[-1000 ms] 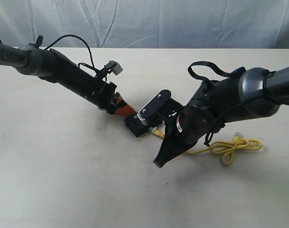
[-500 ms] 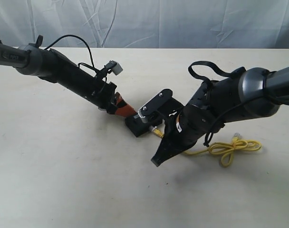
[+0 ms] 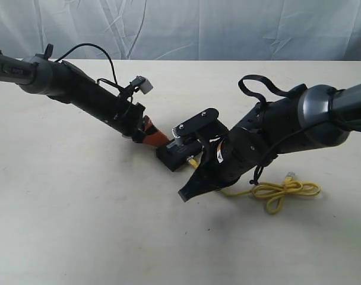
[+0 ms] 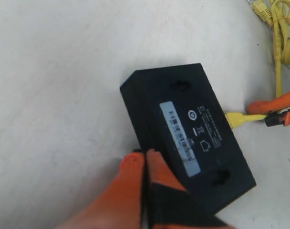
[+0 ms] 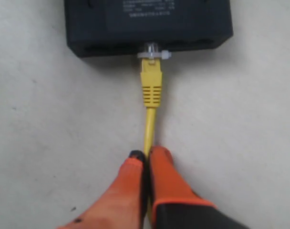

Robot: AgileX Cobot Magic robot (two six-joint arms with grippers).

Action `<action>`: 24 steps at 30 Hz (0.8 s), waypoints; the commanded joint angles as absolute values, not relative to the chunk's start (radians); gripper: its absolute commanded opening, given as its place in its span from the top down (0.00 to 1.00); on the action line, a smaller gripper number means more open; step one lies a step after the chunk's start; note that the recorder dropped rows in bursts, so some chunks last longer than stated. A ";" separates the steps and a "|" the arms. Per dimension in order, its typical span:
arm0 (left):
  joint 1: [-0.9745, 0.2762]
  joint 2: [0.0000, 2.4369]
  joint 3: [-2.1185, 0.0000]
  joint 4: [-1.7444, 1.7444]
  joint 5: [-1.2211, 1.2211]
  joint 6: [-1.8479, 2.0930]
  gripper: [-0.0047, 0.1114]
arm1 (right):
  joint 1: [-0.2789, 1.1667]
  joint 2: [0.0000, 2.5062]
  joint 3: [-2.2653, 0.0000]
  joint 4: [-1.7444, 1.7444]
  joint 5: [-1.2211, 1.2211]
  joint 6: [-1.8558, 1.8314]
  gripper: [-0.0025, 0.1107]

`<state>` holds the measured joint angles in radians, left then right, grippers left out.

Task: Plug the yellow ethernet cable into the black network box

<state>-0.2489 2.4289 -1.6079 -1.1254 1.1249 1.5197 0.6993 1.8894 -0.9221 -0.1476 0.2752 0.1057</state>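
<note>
1. Table (image 3: 79, 225): pale matte top. Wide open surface runs along the near side and to the left of the arms. The far edge runs straight under the backdrop.
2. Right gripper (image 3: 198, 169) (image 5: 146, 160): orange fingers pinched together on the yellow ethernet cable (image 5: 150, 86), just behind its ribbed boot.
3. Yellow ethernet cable, remainder: trails right along the table to a bow-like bundled loop (image 3: 281, 191). The free plug (image 3: 290, 175) lies just beyond the loop, with bare table around it.
4. Clear plug (image 5: 153, 51): it meets a port in the side wall of the black network box (image 5: 145, 28). How deep it sits cannot be told.
5. Black network box (image 3: 174, 157) (image 4: 154, 86): lies flat near mid-table, between the two grippers. A pale label strip (image 4: 181, 138) on top carries a barcode. Beside it are small round and house-shaped marks and lines of print too fine to read.
6. Left gripper (image 3: 155, 138) (image 4: 145, 160): orange fingers clenched together with nothing between them. The tips rest against the box's edge on the side opposite the plug.
7. Backdrop (image 3: 228, 29): wrinkled pale cloth behind the table.
</note>
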 commanded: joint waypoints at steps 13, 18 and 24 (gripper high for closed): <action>-0.241 2.396 -1.605 -1.107 1.074 1.490 0.96 | 0.699 1.889 -0.925 -0.124 0.212 0.106 0.63; -0.205 2.334 -1.606 -1.032 1.009 1.360 0.96 | 0.697 1.837 -0.925 -0.099 0.253 0.138 0.61; -0.150 2.170 -1.605 -0.760 0.975 0.957 0.96 | 0.675 1.683 -0.925 -0.075 0.369 0.258 0.92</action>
